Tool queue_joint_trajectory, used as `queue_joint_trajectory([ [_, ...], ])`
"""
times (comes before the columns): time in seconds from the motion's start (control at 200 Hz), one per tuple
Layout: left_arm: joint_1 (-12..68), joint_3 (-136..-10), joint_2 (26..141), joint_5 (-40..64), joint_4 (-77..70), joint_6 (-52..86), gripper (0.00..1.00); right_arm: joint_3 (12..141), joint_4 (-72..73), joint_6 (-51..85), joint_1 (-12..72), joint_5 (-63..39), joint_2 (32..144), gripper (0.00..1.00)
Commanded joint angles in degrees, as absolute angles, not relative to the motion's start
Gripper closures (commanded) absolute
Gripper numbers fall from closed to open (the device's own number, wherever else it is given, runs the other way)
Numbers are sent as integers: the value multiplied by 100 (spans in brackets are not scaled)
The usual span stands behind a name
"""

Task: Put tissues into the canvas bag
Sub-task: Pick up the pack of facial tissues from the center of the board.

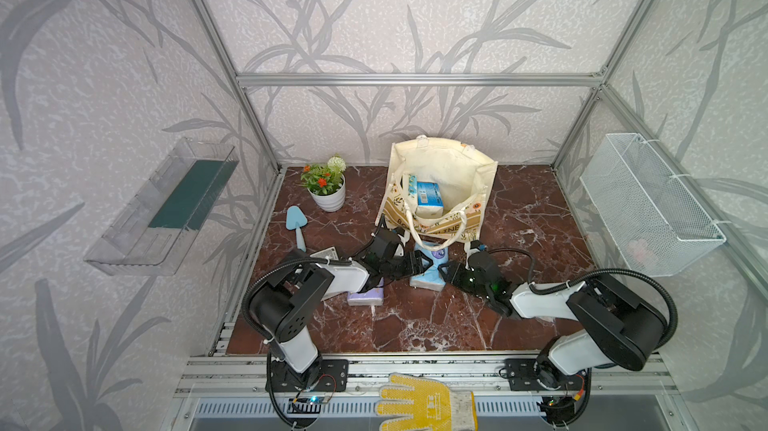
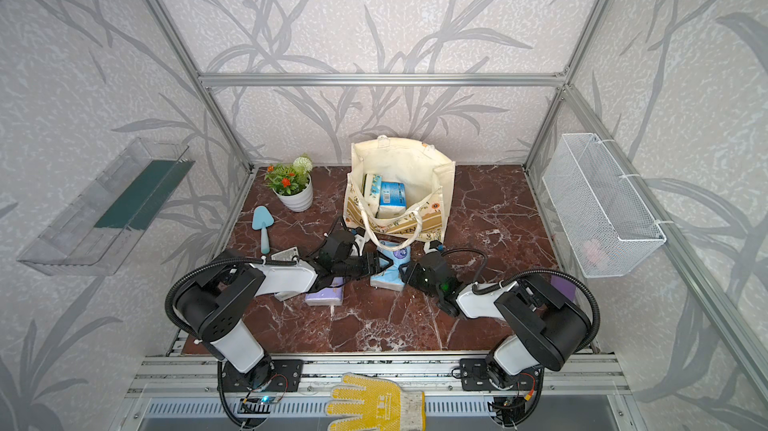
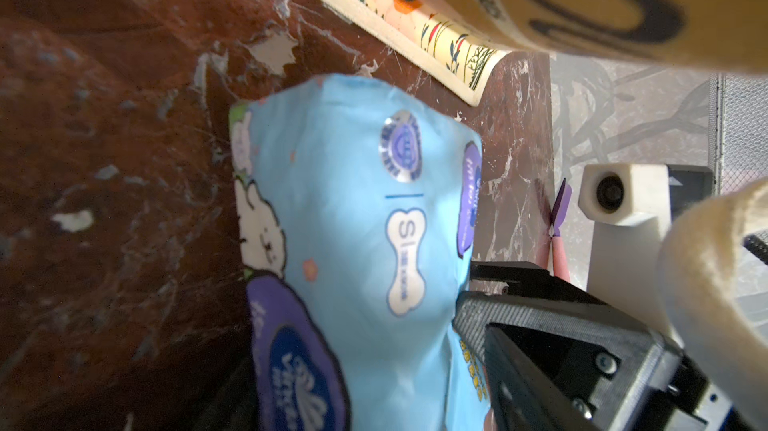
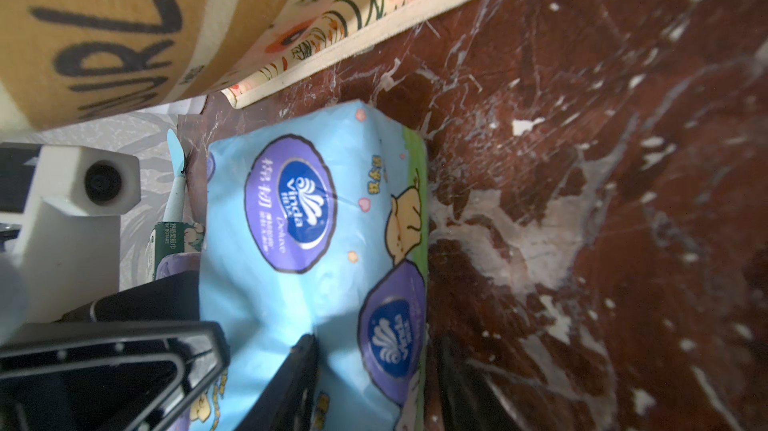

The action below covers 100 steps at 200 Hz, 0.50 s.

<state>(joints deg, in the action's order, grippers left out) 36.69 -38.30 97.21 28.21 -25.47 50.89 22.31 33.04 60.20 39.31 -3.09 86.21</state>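
Blue plastic marks the target. The left hand [image 1: 420, 263] straddles the blue pack [image 1: 427, 281], one finger [image 3: 498, 321] pressing its side; whether it grips firmly, I cannot tell. The pack lies on the desk [image 1: 415, 325] between both hands, its long axis pointing at the canvas bag [image 1: 440, 158] just beyond them. The right hand [image 1: 444, 271] is clamped on its edge.

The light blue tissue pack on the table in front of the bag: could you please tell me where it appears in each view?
In a top view: the blue tissue pack sits centrally, just in front of the canvas bag.
In a top view: same spot.
Left wrist: fills the middle.
Right wrist: fills the middle.
Shared landmark: the bag's flowered bottom edge.
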Motion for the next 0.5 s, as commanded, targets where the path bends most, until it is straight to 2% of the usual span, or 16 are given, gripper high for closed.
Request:
queue_joint_trajectory([
  [0.0, 3716, -3797, 9686, 3067, -3132, 5444, 29, 2087, 2874, 6004, 3905, -309, 8675, 53],
  [0.22, 3738, -3745, 9694, 3050, -3385, 5661, 38, 2074, 2977, 6007, 3904, -343, 8657, 52],
  [0.345, 3750, -3779, 9724, 2989, -3279, 5626, 53, 2101, 2979, 6003, 3907, -352, 8609, 52],
  [0.495, 3746, -3779, 9739, 2962, -3251, 5653, 62, 2102, 2865, 5950, 3883, -327, 8471, 50],
])
